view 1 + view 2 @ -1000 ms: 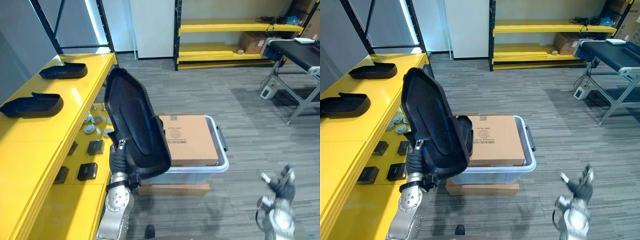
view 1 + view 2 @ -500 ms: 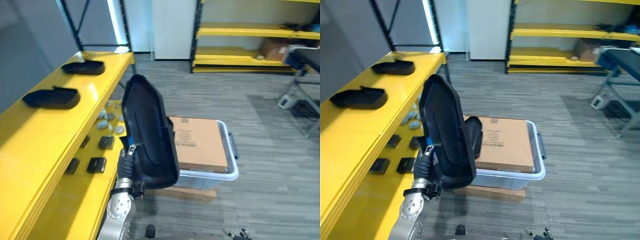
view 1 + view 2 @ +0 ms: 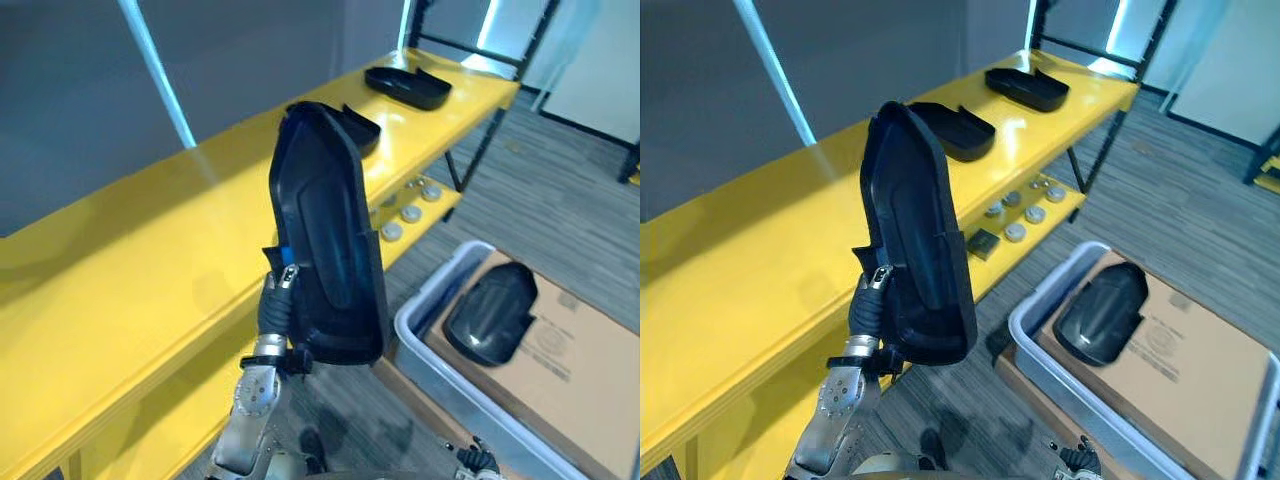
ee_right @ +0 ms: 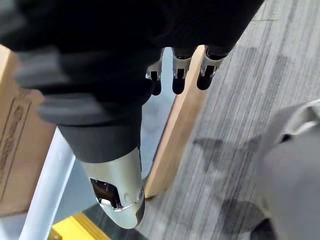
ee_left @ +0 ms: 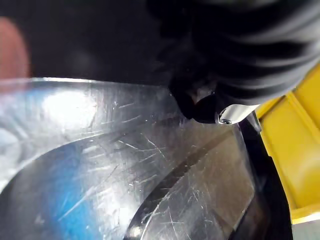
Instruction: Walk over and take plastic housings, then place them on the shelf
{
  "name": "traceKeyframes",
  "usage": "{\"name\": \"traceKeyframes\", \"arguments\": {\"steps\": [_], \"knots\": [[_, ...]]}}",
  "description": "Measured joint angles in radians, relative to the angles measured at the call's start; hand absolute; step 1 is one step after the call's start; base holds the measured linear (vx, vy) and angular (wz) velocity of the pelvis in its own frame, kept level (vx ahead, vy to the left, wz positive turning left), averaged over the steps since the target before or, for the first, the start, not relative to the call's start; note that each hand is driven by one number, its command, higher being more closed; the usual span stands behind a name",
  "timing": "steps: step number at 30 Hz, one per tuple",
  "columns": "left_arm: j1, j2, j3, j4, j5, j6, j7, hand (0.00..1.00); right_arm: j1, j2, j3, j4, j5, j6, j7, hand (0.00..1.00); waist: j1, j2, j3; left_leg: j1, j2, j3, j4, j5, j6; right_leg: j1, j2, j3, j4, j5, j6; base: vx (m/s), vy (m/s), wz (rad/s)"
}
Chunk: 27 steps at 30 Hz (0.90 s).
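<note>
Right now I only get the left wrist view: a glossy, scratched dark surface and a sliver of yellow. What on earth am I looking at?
Observer: That is a long black plastic housing, stood up on end at the left robot hand, next to a long yellow shelf.
Operator: Is anything on that shelf?
Observer: Two more black housings lie on its top board: the nearer housing and the farther housing.
Operator: And the other hand?
Observer: The right robot hand hangs open with nothing in it, above the grey carpeted floor.
</note>
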Motion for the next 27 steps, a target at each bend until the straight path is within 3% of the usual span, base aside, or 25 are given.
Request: {"name": "traceKeyframes", "arguments": {"steps": [4,5,6,7,9,11,13,16,22,27], "knots": [[-0.001,-0.022,-0.033,0.000,0.001,0.000,0.008,1.00,0.072,0.026,0.012,-0.057,0.001,0.005,0.000,0.00,0.001,-0.012,0.007,0.004,-0.017,-0.144,0.059,-0.040,-0.047,-0.087,0.075,0.195,-0.074,0.012,0.020,0.15,-0.090,1.34],[0.000,-0.028,-0.040,0.000,0.001,-0.001,0.014,1.00,0.103,0.040,0.012,-0.077,0.001,0.008,0.000,0.00,0.010,-0.026,0.004,0.002,-0.028,-0.170,0.080,-0.065,-0.055,-0.082,0.068,0.219,-0.118,0.037,0.037,0.16,-0.258,1.26],[0.000,-0.027,-0.042,-0.005,0.001,-0.003,0.013,1.00,0.126,0.060,0.012,-0.086,0.001,0.009,0.000,0.00,0.020,-0.071,-0.008,-0.004,-0.029,-0.142,0.107,-0.098,-0.063,-0.062,0.034,0.208,-0.180,0.081,0.017,0.18,-0.285,1.19],[-0.001,-0.031,-0.042,-0.004,0.001,-0.005,0.013,1.00,0.135,0.068,0.013,-0.090,0.001,0.009,0.001,0.00,0.026,-0.087,-0.009,-0.008,-0.025,-0.127,0.130,-0.111,-0.075,-0.052,0.024,0.203,-0.194,0.130,0.024,0.17,-0.285,0.92],[0.012,-0.061,-0.061,-0.001,0.001,-0.003,0.012,1.00,0.143,0.059,0.013,-0.104,0.001,0.015,0.001,0.00,0.040,-0.058,-0.020,-0.029,0.033,-0.132,0.194,-0.150,-0.108,-0.015,0.054,0.147,-0.221,0.156,0.008,0.18,-0.263,0.55],[0.011,-0.074,-0.064,-0.001,0.001,-0.002,0.001,1.00,0.134,0.054,0.014,-0.125,0.001,0.013,0.002,0.00,0.035,-0.029,-0.026,-0.047,0.080,-0.126,0.197,-0.149,-0.128,0.002,0.074,0.099,-0.268,0.176,-0.013,0.19,-0.224,0.40],[0.009,-0.079,-0.075,-0.001,0.002,0.000,-0.011,1.00,0.141,0.056,0.012,-0.128,0.002,0.015,0.001,0.00,0.031,-0.026,-0.027,-0.040,0.109,-0.101,0.170,-0.123,-0.156,0.024,0.075,0.059,-0.283,0.179,-0.017,0.13,-0.173,0.48],[0.004,-0.082,-0.084,-0.001,0.017,0.001,-0.007,1.00,0.142,0.067,0.010,-0.150,0.002,0.012,0.000,0.00,0.034,-0.030,-0.033,-0.009,0.116,-0.081,0.130,-0.102,-0.160,0.071,0.069,0.020,-0.317,0.179,-0.017,0.08,-0.080,0.38],[-0.053,-0.081,-0.067,0.070,0.082,0.007,0.016,1.00,0.144,0.087,0.008,-0.157,0.002,0.005,0.001,0.00,0.041,-0.068,-0.070,0.022,0.105,-0.056,0.065,-0.089,-0.153,0.104,0.054,0.018,-0.374,0.196,-0.011,0.01,0.027,0.07],[-0.210,-0.072,0.035,0.249,0.133,0.052,0.086,1.00,0.152,0.087,0.008,-0.148,-0.001,0.009,0.002,0.00,0.025,-0.072,-0.097,0.092,0.069,-0.026,-0.074,-0.010,-0.140,0.129,0.032,0.046,-0.430,0.225,-0.001,0.00,0.063,-0.07]]}}
